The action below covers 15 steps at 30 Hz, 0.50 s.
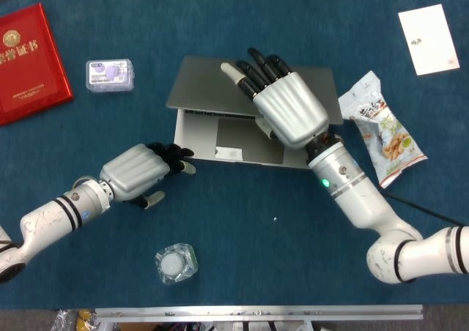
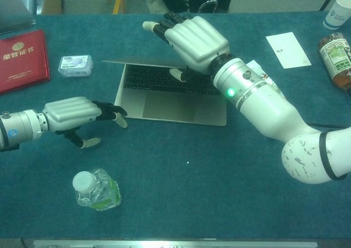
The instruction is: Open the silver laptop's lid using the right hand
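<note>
Silver laptop lid (image 1: 205,89) looks stiff and slick, my right hand (image 1: 289,111) gripping its front edge, thumb beneath.

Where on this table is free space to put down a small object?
Bare cloth lies between the water bottle and the right arm, in front of the laptop. Another patch: between red booklet and left hand. Crowded: laptop's right side, by the snack bag.
</note>
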Motion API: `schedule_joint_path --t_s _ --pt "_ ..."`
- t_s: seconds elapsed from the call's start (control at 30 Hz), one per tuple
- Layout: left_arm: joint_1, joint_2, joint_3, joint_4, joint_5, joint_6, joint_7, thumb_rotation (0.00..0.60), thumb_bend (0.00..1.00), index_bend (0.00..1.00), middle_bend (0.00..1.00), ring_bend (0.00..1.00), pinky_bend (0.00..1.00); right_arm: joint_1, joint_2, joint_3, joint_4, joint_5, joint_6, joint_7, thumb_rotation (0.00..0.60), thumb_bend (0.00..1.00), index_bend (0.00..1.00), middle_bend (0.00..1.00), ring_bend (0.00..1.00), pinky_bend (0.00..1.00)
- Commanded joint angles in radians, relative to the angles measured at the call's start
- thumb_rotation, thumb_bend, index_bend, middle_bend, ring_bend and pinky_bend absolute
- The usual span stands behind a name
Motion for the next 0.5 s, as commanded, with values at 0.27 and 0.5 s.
schedule_joint_path --t_s 0.27,0.5 --pt "-0.003 0.001 0.005 -0.004 -0.004 0.001 0.002 0.600 0.42 0.19 0.11 0.11 0.18 -0.007 0.047 0.036 -0.011 0.021 0.019 0.014 0.600 0.29 0.10 0.16 0.03 0.19" --pt "-0.004 0.003 0.007 -0.006 -0.008 0.003 0.003 0.600 0.42 0.19 0.11 0.11 0.18 -0.004 0.085 0.071 0.001 0.048 0.021 0.032 0.600 0.29 0.10 0.16 0.03 0.19"
